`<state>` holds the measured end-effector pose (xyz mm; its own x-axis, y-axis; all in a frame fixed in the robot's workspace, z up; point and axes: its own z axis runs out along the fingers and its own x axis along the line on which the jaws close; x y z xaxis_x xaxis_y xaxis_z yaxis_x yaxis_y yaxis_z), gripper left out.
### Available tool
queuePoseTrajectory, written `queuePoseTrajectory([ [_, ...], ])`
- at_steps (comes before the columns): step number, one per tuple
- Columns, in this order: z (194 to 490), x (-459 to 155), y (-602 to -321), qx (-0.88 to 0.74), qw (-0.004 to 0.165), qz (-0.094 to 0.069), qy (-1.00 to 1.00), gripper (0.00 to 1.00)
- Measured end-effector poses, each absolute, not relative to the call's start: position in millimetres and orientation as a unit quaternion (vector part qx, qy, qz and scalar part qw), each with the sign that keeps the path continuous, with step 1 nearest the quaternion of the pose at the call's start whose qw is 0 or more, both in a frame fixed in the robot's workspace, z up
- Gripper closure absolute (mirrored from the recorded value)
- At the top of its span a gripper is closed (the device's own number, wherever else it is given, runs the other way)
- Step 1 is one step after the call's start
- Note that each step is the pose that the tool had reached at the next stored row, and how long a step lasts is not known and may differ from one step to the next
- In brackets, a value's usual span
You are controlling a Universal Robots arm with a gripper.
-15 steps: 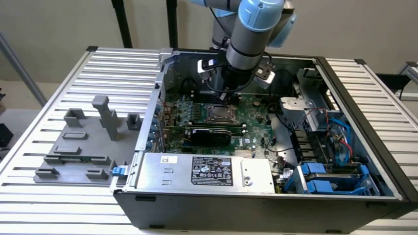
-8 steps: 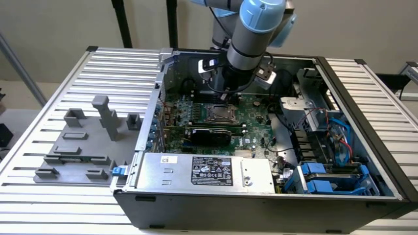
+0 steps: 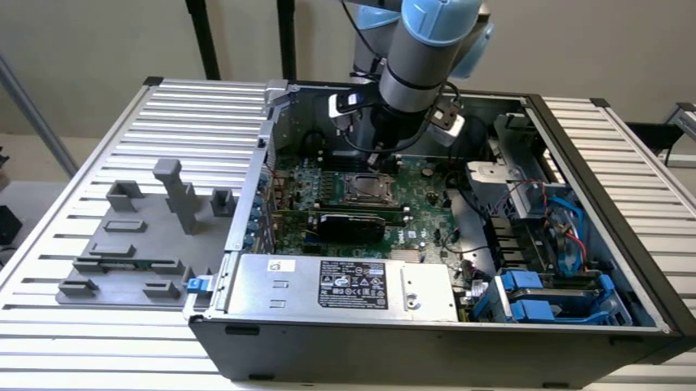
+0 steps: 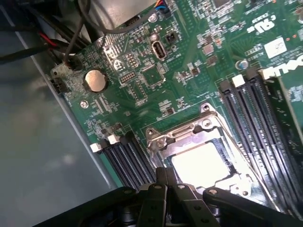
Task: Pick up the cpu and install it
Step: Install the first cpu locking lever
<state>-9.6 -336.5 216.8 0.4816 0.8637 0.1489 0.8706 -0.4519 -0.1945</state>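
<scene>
The cpu (image 4: 201,165), a flat square chip with a shiny silver-white top, lies inside the metal socket frame (image 4: 163,139) on the green motherboard (image 4: 189,94). My gripper (image 4: 165,187) hangs just above the socket's edge, its black fingers pressed together and shut with nothing between them. In the exterior view the arm reaches down into the open computer case (image 3: 609,204), and the gripper (image 3: 377,153) hovers a little behind the socket with the cpu (image 3: 364,186).
Black memory slots (image 4: 265,118) flank the socket on both sides. A black card with a green edge (image 3: 348,220) and a silver box with a black label (image 3: 348,285) lie nearer the case front. Blue drive bays (image 3: 544,301) and cables fill the exterior view's right. A grey fixture (image 3: 136,244) stands on the slatted table.
</scene>
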Motion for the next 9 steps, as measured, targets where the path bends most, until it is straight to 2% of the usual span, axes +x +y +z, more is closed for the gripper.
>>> queuePoseTrajectory([
  [9,224.3,-26.9,-355.4,-0.852,0.123,-0.014,-0.509,0.89],
])
